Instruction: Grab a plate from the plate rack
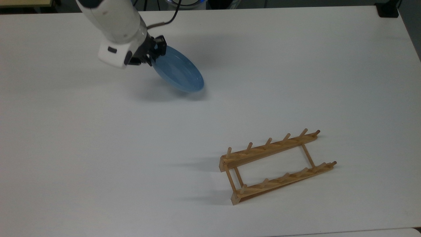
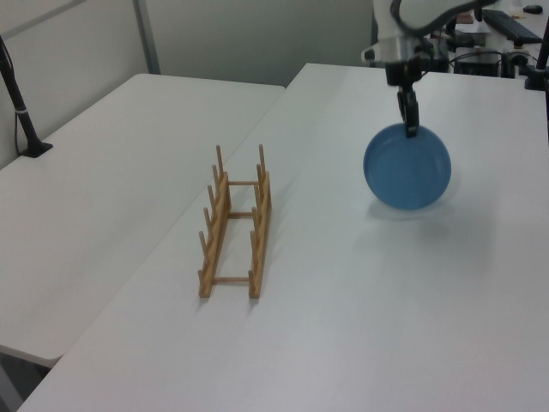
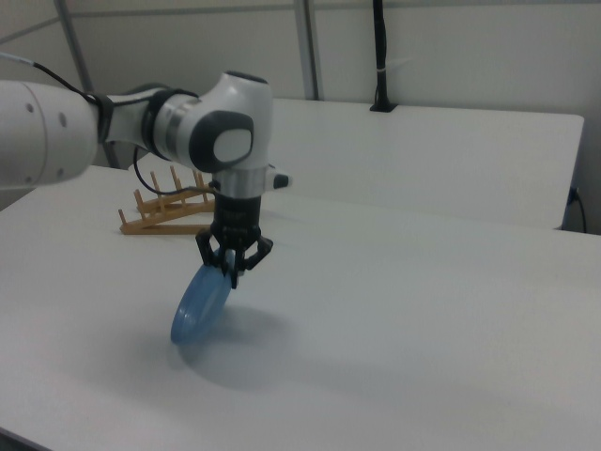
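Observation:
My gripper [image 1: 154, 54] [image 2: 410, 129] [image 3: 234, 268] is shut on the upper rim of the light-blue plate [image 1: 179, 70] [image 2: 408, 170] [image 3: 199, 305]. The plate hangs tilted, on edge, just above the white table [image 1: 98, 148], with its shadow close beneath it. The wooden plate rack [image 1: 274, 166] [image 2: 234, 225] [image 3: 164, 214] stands bare on the table, well away from the plate, toward the top view's lower right. Nothing sits between its pegs.
A second white table [image 2: 94, 197] adjoins on the left view's left, with a black post [image 2: 21, 112] clamped at its edge. A black clamp [image 1: 388, 10] sits at the top view's upper right corner. The arm's white body [image 1: 113, 23] reaches over the table's far edge.

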